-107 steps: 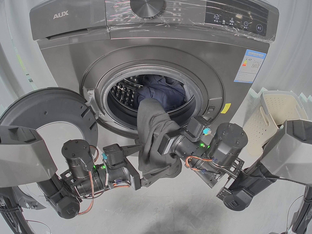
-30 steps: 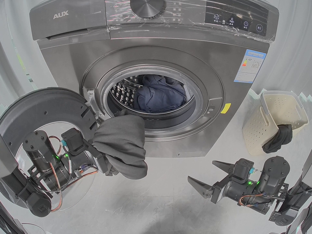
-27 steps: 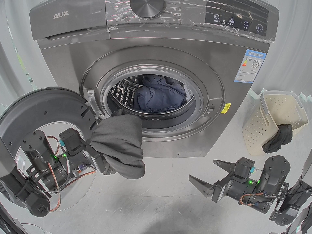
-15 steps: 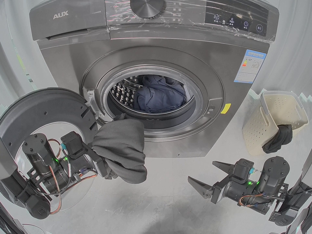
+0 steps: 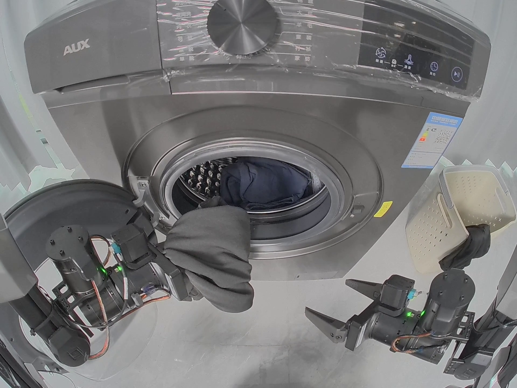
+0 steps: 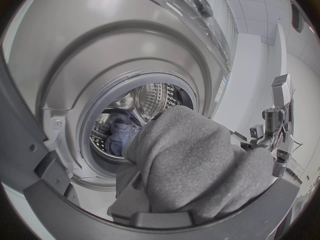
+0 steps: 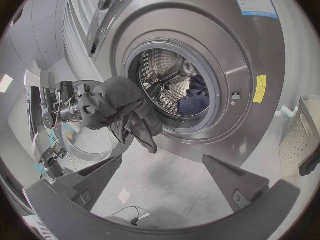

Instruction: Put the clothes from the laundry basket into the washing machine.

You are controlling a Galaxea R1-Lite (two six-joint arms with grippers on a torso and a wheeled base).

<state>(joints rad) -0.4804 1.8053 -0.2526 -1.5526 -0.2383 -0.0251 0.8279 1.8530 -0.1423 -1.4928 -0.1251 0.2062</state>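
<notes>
A grey garment [image 5: 212, 254] hangs bunched at the lower left rim of the washing machine's open drum mouth [image 5: 177, 176], mostly outside it. My left gripper [image 5: 186, 286] is shut on it, its fingers buried in the cloth [image 6: 190, 160]. The same garment [image 7: 116, 107] appears in the right wrist view. Navy clothes [image 5: 264, 181] lie inside the drum. My right gripper [image 5: 327, 296] stands open and holds nothing, low over the floor to the right of the drum. The cream laundry basket [image 5: 458, 211] stands upright at the far right, with a dark garment [image 5: 468, 249] hanging over its rim.
The round machine door [image 5: 70, 211] stands swung open at the left, close behind my left arm. Bare grey floor [image 5: 269, 340] lies between the two grippers in front of the machine.
The head camera has moved closer to the machine. Since 3.6 s ago the right gripper let go of the grey garment and drew back to the lower right; the left gripper took it.
</notes>
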